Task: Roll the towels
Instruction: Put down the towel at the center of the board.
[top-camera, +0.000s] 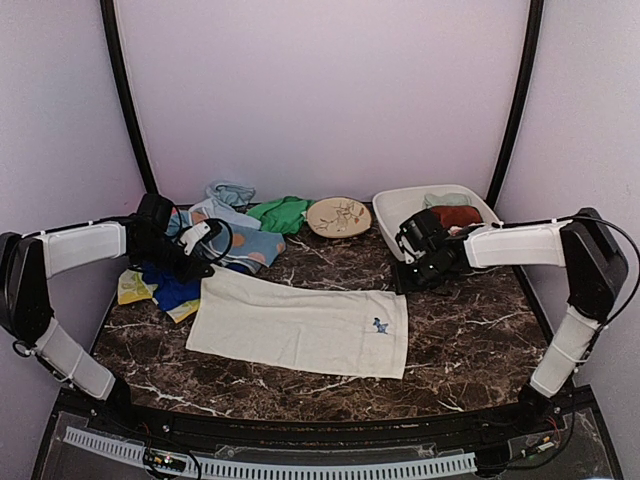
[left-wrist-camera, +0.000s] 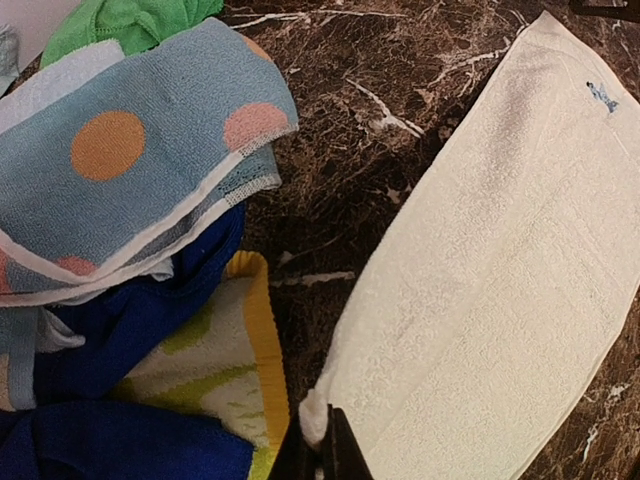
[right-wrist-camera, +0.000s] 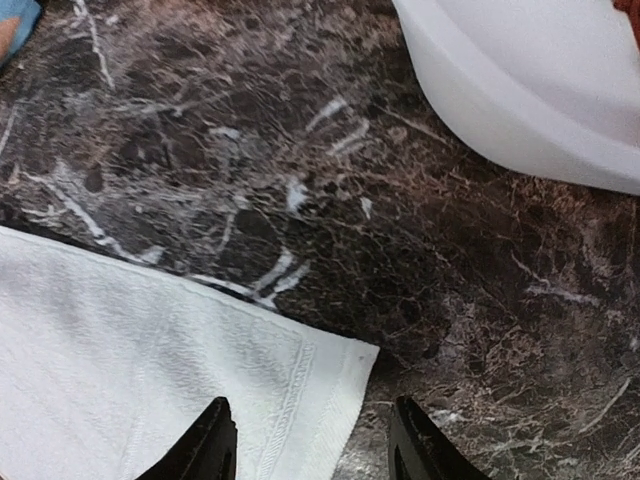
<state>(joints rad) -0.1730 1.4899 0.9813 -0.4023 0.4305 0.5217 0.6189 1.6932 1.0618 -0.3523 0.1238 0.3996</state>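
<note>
One towel (left-wrist-camera: 500, 280) corner in closed left hand (left-wrist-camera: 325, 432); right hand (right-wrist-camera: 310, 405) half-spread, empty.

The worktop (top-camera: 470, 340) is dark brown marble shot through with white veins. Spread across it is a cream towel (top-camera: 300, 325), plain but for a small blue motif (top-camera: 380, 325) stitched near its right end. At the far left sits a heap of colour: a light blue towel (left-wrist-camera: 110, 170) with orange and pink dots and white edging, a dark blue towel (left-wrist-camera: 130, 320), a yellow towel (left-wrist-camera: 215, 370) patterned in green and cream, and a bright green towel (top-camera: 280, 212). The round plate (top-camera: 338, 216) is cream with a brownish leafy sprig. The tub (top-camera: 388, 212) is white, with a dark red towel (top-camera: 455, 215) inside.
</note>
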